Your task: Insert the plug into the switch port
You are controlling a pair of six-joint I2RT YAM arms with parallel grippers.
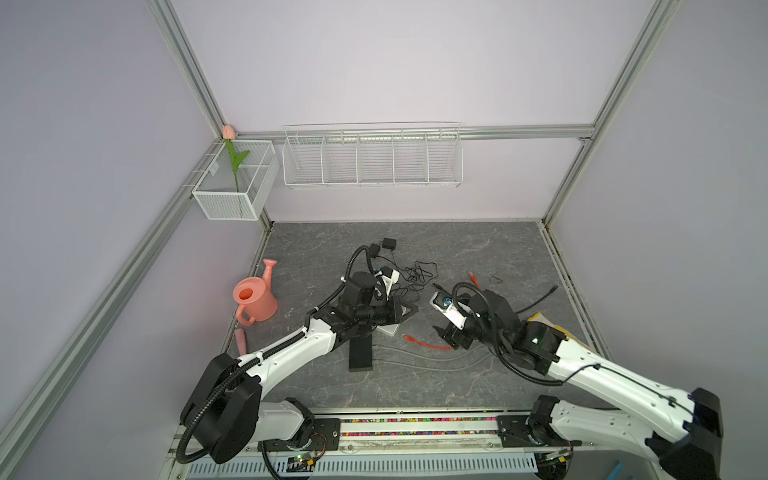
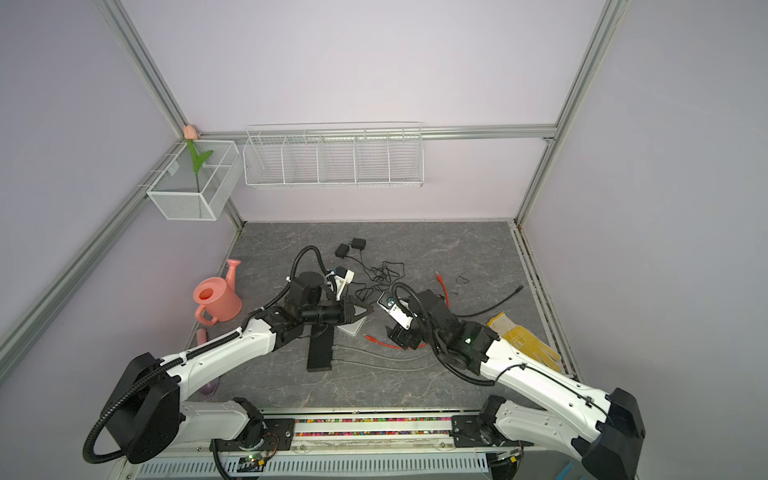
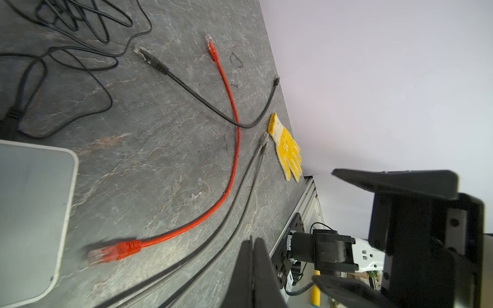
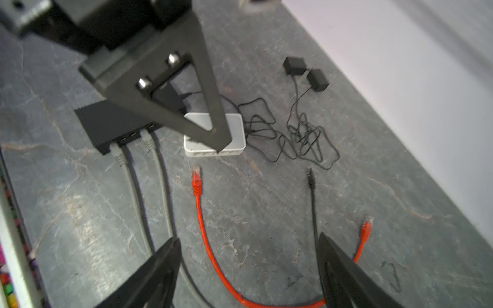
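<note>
— Where is your plug [image 4: 196, 181]?
— On the bench [image 4: 266, 202], beside the white switch [image 4: 234, 125]. Only the right wrist view shows ports on the black switch [image 4: 98, 120], 2 grey cables [image 4: 133, 192] in.
— Hands?
— Left hand [image 3: 252, 240] closed, right hand [image 4: 248, 237] wide, both empty.

Grey table [image 1: 415, 382] veined with pale marbling. Centre of the right wrist view: red cable [image 4: 198, 210] with a red boot and clear plug tip; white switch [image 4: 236, 128]; black switch [image 4: 98, 122]; pale grey cables [image 4: 119, 158]. Left of a top view: salmon-pink watering can [image 1: 254, 305]; pink tulip [image 1: 228, 131] on a green stem. Mid-right of the left wrist view: cream glove [image 3: 286, 146] with yellow dots and a yellow cuff. Lilac walls [image 1: 374, 62]; white wire baskets [image 1: 372, 166].
</note>
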